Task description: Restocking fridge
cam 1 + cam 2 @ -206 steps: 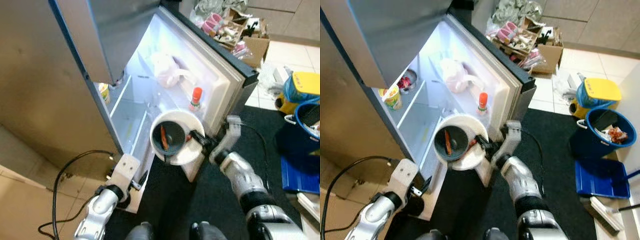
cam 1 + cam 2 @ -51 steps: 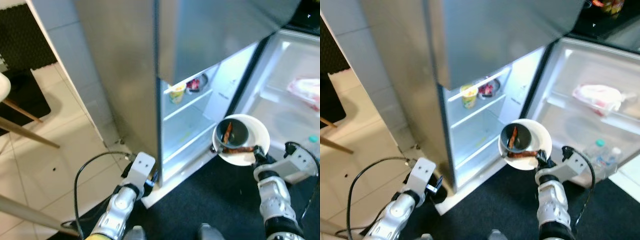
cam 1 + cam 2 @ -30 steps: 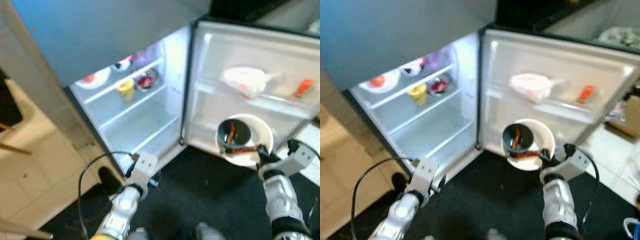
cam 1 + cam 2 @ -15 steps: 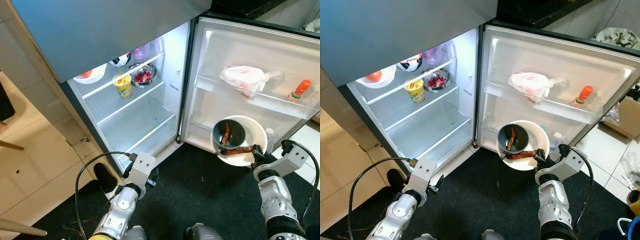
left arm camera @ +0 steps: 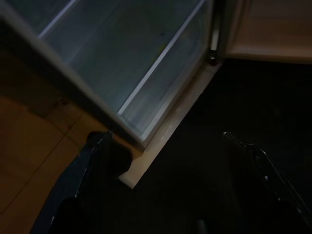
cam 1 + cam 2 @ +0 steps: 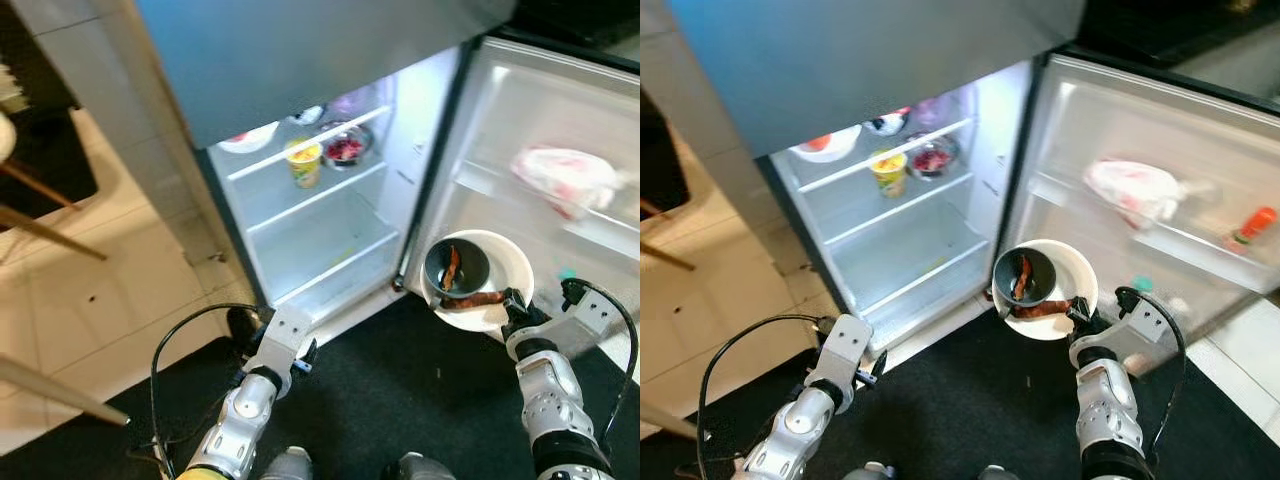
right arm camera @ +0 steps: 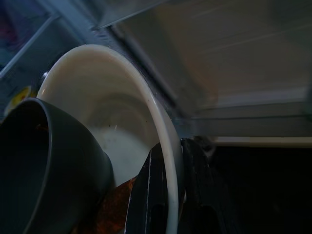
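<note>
Blurring door shelf items; right claw grips plate

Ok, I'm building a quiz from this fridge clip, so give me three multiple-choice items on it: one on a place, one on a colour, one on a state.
1. Where is the yellow cup?
A. on a fridge shelf
B. in the door rack
C. on the floor

2. What colour is the plate under the dark bowl?
A. blue
B. white
C. red

3. What is the right gripper doing?
A. hanging open
B. pushing the door
C. gripping the plate's rim

Answers:
1 A, it stands on a lit inner shelf.
2 B, its rim shows white.
3 C, the right wrist view shows the fingers closed over the rim.
</note>
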### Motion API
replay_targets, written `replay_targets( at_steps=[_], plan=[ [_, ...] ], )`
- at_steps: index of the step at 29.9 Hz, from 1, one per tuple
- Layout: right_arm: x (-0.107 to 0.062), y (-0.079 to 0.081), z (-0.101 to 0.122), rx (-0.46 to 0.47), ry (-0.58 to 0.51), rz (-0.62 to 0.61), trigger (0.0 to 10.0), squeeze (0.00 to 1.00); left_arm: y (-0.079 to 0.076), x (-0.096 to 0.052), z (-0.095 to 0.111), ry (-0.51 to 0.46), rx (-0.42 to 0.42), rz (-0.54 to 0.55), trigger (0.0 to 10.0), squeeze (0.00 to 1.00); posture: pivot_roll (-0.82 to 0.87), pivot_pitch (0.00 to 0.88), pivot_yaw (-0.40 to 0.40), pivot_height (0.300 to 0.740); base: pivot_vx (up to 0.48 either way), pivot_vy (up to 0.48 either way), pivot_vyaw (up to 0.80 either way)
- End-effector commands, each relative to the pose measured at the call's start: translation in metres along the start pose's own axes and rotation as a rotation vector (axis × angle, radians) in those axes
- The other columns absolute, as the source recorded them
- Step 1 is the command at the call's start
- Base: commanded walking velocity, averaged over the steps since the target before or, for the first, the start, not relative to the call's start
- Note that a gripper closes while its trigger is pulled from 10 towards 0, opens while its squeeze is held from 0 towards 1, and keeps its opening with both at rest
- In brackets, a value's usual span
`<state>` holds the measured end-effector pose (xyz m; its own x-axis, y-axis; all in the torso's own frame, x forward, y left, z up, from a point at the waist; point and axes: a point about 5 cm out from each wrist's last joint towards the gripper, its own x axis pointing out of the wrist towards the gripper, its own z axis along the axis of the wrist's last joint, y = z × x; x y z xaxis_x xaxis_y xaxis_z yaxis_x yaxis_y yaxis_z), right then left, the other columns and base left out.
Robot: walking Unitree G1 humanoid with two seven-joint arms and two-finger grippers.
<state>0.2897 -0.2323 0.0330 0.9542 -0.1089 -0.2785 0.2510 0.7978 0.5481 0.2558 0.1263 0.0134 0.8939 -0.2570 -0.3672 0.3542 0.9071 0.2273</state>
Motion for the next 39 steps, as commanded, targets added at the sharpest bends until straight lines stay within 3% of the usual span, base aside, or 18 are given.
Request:
replay_targets(
  at_steps=[1,39],
  plan=[
    [-0.0011,-0.0013,-0.0006,-0.015,0.000,-0.004,10.0,0.00,0.0004,-0.0024,-0.0077,0.035,-0.001,0.003,10.0,0.00,-0.05,0.124,-0.009,0.740,0.000,0.000,0.80],
    [-0.0020,-0.0037,-0.0014,-0.011,0.000,-0.022,10.0,0.00,-0.0010,-0.0006,-0.0064,0.042,0.002,0.004,10.0,0.00,-0.05,0.130,-0.007,0.740,0.000,0.000,0.77]
  ],
)
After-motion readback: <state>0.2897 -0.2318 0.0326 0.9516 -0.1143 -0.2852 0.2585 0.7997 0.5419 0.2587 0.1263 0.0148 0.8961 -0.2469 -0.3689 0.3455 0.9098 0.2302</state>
